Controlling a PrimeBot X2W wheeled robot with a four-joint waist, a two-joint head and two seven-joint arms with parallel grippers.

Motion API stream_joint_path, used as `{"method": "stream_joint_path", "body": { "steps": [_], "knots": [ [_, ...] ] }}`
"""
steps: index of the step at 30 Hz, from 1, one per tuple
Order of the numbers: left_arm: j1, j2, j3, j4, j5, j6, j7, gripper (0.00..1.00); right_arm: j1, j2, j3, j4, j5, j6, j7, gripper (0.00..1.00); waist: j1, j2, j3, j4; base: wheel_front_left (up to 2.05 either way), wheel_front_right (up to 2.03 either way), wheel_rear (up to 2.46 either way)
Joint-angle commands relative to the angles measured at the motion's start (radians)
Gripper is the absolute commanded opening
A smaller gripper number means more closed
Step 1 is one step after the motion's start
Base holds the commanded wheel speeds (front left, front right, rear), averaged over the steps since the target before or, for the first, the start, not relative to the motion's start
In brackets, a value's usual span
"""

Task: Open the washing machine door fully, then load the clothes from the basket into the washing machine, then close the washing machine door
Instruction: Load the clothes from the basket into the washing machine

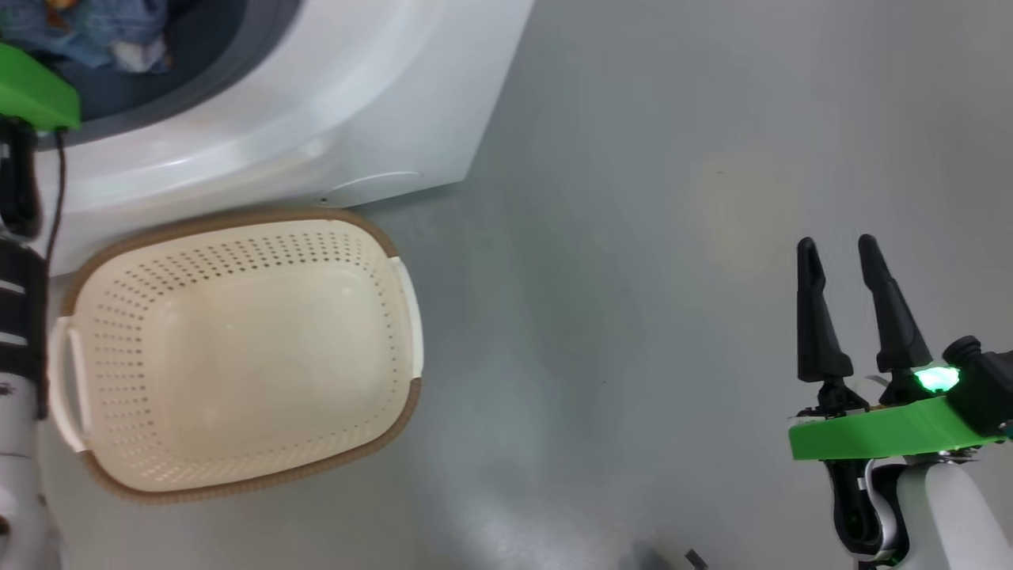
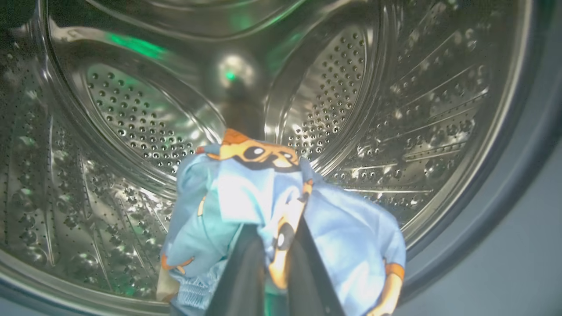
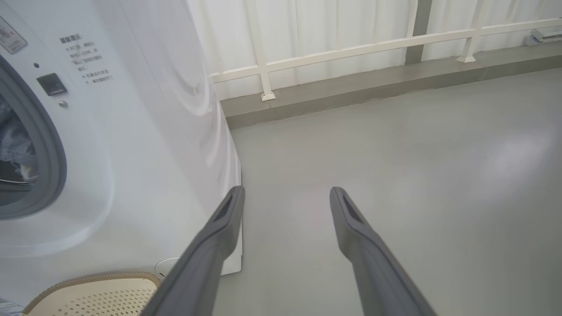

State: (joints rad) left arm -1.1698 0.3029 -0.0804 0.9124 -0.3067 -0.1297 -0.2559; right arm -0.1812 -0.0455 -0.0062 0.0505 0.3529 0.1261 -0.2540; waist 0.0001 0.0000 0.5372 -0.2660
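Observation:
In the left wrist view my left gripper (image 2: 274, 230) is inside the steel drum (image 2: 145, 118) of the washing machine (image 1: 332, 95). It is shut on a light blue garment (image 2: 351, 237) with orange bear prints, which hangs around the fingers. The garment is in the drum opening behind the grey gasket (image 1: 229, 71). The cream basket (image 1: 237, 356) with a brown rim stands on the floor in front of the machine, with nothing in it. My right gripper (image 1: 843, 249) hangs open over bare floor to the right, holding nothing. The washing machine door is out of view.
My left arm (image 1: 20, 332) runs up the head view's left edge beside the basket. Grey floor (image 1: 633, 317) spreads to the right of the machine. A white railing (image 3: 351, 48) and pale curtains stand behind a low kerb past the machine's right side.

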Motion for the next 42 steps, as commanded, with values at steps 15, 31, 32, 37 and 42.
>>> {"method": "stream_joint_path", "body": {
  "steps": [15,31,32,37,42],
  "knots": [
    [-0.042,0.099,0.197,-0.118,0.1,0.092,-0.006,0.0,-0.012,-0.005,0.071,-0.021,0.024,0.005,-0.008,1.0,-0.0001,0.0,0.035,-0.089,0.0,0.0,0.0],
    [-0.129,0.11,0.049,0.241,0.21,0.022,-0.006,1.0,0.001,-0.005,0.082,-0.026,0.02,0.005,-0.008,1.0,-0.0001,0.0,0.02,-0.082,0.0,0.0,0.0],
    [-0.133,0.11,0.047,0.252,0.208,0.02,-0.006,1.0,0.001,-0.005,0.082,-0.025,0.02,0.005,-0.008,1.0,-0.0001,0.0,0.018,-0.08,0.0,0.0,0.0],
    [-0.134,0.104,0.043,0.256,0.19,0.011,-0.006,1.0,-0.005,-0.005,0.083,-0.025,0.019,0.005,-0.008,1.0,-0.0001,0.0,0.001,-0.071,0.0,0.0,0.0],
    [-0.097,0.091,0.051,0.23,0.163,0.005,-0.006,1.0,-0.002,-0.005,0.079,-0.022,0.012,0.005,-0.008,1.0,-0.0001,0.0,-0.022,-0.056,0.0,0.0,0.0]
  ]
}}
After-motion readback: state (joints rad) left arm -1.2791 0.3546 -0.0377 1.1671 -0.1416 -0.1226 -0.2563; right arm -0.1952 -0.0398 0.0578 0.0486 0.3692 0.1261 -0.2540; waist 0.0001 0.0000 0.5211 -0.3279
